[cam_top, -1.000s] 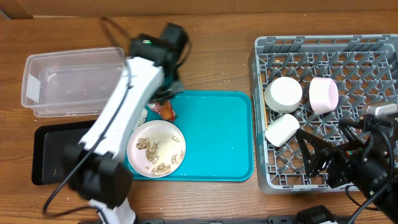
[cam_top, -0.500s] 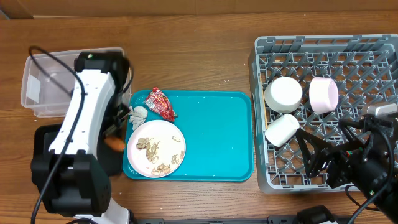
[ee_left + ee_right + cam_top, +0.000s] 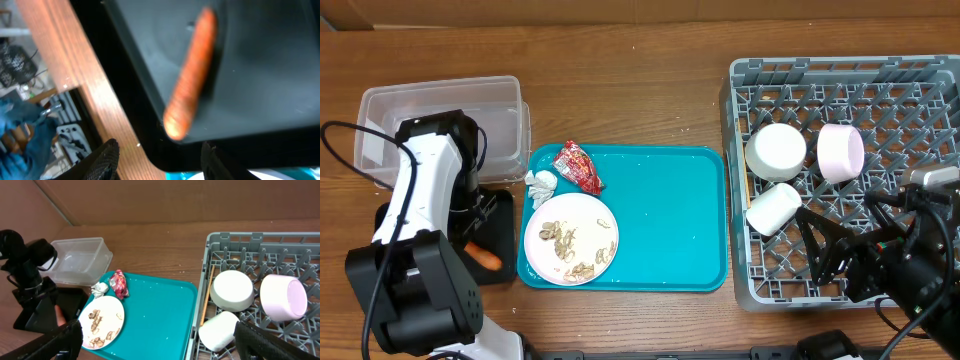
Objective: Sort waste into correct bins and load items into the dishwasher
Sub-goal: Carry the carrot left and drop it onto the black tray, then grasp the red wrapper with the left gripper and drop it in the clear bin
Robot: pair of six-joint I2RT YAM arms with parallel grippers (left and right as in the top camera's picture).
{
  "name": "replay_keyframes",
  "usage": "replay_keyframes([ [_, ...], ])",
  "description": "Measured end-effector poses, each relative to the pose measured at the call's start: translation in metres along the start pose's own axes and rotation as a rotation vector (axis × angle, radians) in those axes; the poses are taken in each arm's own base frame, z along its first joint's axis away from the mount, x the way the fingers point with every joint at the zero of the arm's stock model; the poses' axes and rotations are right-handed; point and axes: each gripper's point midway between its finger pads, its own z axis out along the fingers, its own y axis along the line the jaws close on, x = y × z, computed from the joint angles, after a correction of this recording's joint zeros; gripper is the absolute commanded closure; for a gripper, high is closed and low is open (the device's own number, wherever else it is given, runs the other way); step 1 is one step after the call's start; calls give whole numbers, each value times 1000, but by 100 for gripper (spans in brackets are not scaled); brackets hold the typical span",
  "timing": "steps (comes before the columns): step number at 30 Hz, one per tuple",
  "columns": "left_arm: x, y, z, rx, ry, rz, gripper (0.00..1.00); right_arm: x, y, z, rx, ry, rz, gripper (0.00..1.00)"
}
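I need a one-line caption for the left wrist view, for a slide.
Short orange carrot lying in the black tray, with the left gripper open and empty.

Overhead: the table (image 3: 650,100) is viewed straight down.
Left wrist: the carrot (image 3: 192,75) on the black tray (image 3: 270,75) is seen very close.
Right wrist: the dish rack (image 3: 260,237) is overlooked obliquely.
Shared: teal tray (image 3: 155,310), by overhead and right wrist.

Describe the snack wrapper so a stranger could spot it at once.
Find the teal tray mid-table. At its far left corner, beyond the plate, lies the wrapper: crinkled and red, unlike the white tissue beside it.
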Motion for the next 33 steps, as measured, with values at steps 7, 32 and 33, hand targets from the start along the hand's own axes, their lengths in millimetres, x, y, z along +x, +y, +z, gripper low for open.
replay_keyframes([
  [7, 4, -58, -65, 248, -152, 242, 36, 0, 0, 0, 0, 0, 0, 0],
  [32, 137, -236, -31, 367, -381, 885, 55, 0, 0, 0, 0, 0, 0, 0],
  [33, 136, -236, -31, 364, -385, 880, 64, 0, 0, 0, 0, 0, 0, 0],
])
